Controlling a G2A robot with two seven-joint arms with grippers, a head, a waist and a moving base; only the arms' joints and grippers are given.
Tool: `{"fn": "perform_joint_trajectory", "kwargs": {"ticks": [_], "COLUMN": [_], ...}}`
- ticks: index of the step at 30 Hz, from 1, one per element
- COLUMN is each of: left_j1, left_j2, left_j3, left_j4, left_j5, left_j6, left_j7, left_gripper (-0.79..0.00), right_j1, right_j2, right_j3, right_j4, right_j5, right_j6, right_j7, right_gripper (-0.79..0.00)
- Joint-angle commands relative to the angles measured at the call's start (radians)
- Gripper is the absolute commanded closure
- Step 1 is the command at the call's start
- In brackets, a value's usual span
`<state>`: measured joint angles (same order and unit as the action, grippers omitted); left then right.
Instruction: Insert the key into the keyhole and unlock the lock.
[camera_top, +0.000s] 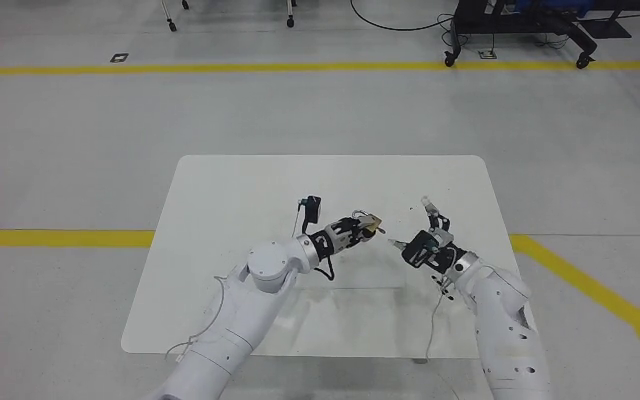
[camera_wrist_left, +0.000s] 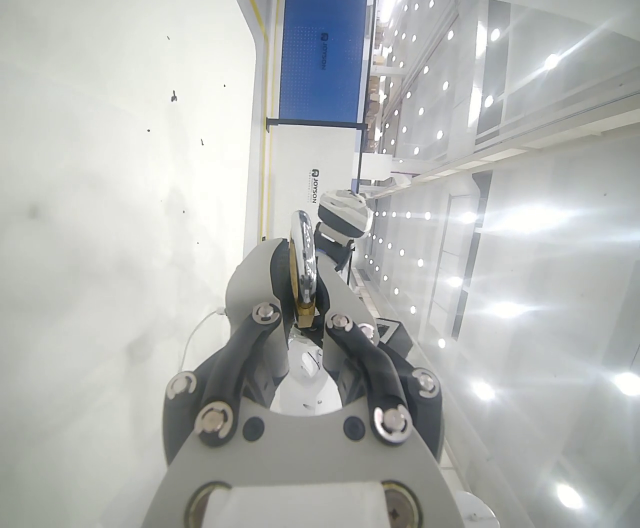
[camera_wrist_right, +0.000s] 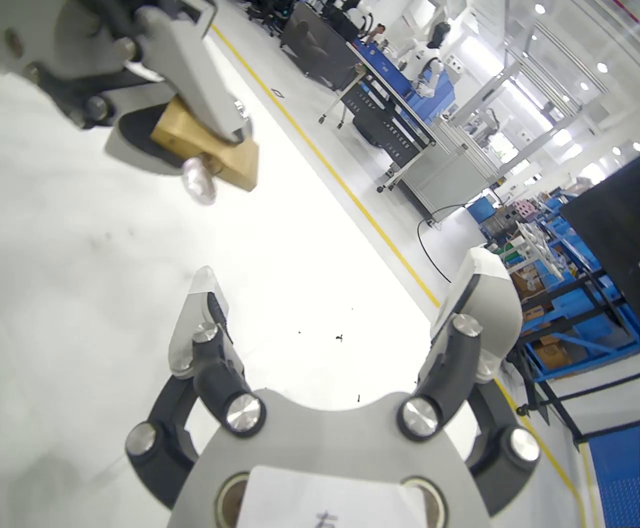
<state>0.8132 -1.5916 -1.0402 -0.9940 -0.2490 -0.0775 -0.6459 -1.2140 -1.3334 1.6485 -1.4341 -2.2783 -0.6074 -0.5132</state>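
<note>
Left gripper (camera_wrist_left: 299, 272) closed tight on the gold lock (camera_wrist_right: 239, 161), right gripper (camera_wrist_right: 342, 274) wide open and holding nothing, both above the white table (camera_top: 235, 200)

Brass lock (camera_wrist_right: 239, 162), silver shackle (camera_wrist_left: 304, 250), white table (camera_top: 250, 190)

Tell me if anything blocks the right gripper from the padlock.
Nothing visible does. The open right gripper faces the padlock, clamped in the left gripper, across open air above the table.
</note>
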Motion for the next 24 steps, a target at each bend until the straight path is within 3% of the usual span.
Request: {"fn": "perform_joint_trajectory", "kwargs": {"ticks": [1,6,9,10,15,24], "left_j1": [-0.010,-0.014,-0.011,-0.011,-0.008,-0.009], "left_j2": [0.004,0.007,0.007,0.007,0.005,0.002], "left_j3": [0.001,0.005,0.008,0.009,0.017,0.032], "left_j4": [0.012,0.020,0.020,0.020,0.020,0.026], "left_j5": [0.035,0.056,0.061,0.063,0.073,0.085], "left_j6": [-0.007,-0.045,-0.075,-0.083,-0.113,-0.135], "left_j7": [-0.003,-0.017,-0.016,-0.013,0.005,0.022], "left_gripper": [0.000,0.000,0.000,0.000,0.000,0.000], "right_j1": [0.003,0.019,0.031,0.035,0.048,0.061], "right_j2": [0.008,0.018,0.021,0.022,0.032,0.050], "right_j3": [-0.007,-0.018,-0.020,-0.026,-0.055,-0.081], "right_j4": [0.011,0.045,0.065,0.070,0.091,0.114], "right_j5": [-0.014,0.060,0.133,0.149,0.200,0.238], "right_j6": [-0.014,-0.064,-0.111,-0.127,-0.210,-0.222], "right_j7": [-0.033,-0.103,-0.110,-0.109,-0.124,-0.112], "right_gripper": [-0.680,-0.662,-0.431,-0.388,-0.369,-0.332]}}
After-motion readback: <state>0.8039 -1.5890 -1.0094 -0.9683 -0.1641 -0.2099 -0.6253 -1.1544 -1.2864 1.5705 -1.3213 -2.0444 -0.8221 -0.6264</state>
